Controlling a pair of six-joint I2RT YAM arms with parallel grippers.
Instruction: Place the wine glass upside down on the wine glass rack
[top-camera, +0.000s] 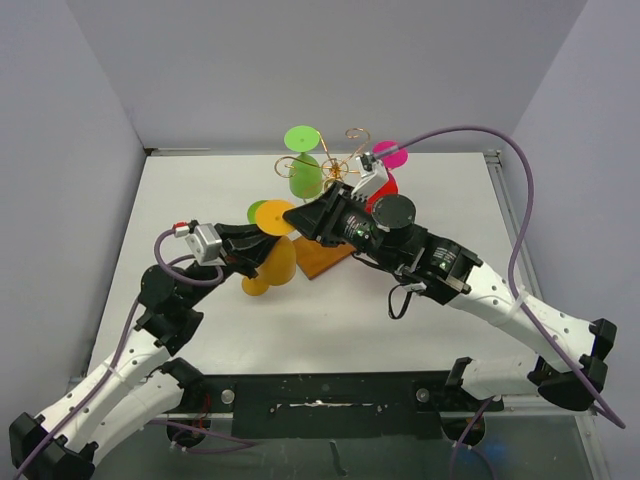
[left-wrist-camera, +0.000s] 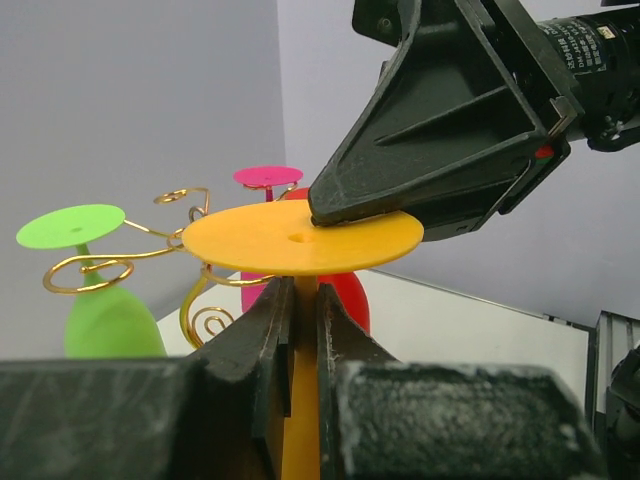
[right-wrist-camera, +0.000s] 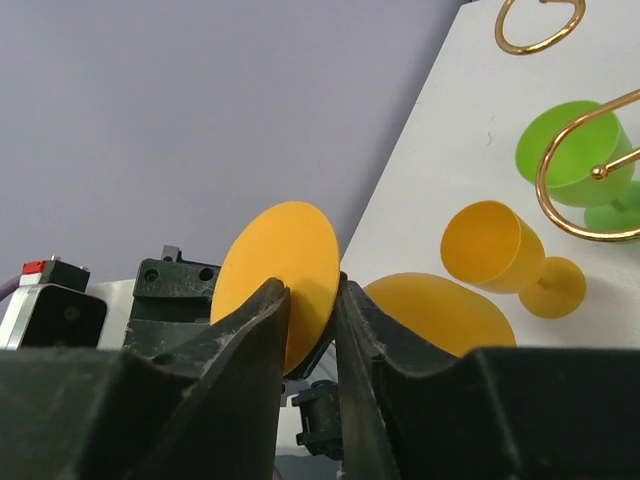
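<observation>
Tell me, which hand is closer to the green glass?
Right. The right hand pinches the orange glass's foot beside the green glass; the left hand grips its stem, farther off.

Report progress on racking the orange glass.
Done: green glass and pink glass hang upside down on the rack.
In hand: orange glass is inverted near the rack, left gripper shut on its stem, right gripper pinching its foot.
Left: release the stem with the left gripper, slide the foot into a free loop with the right, then release it.
</observation>
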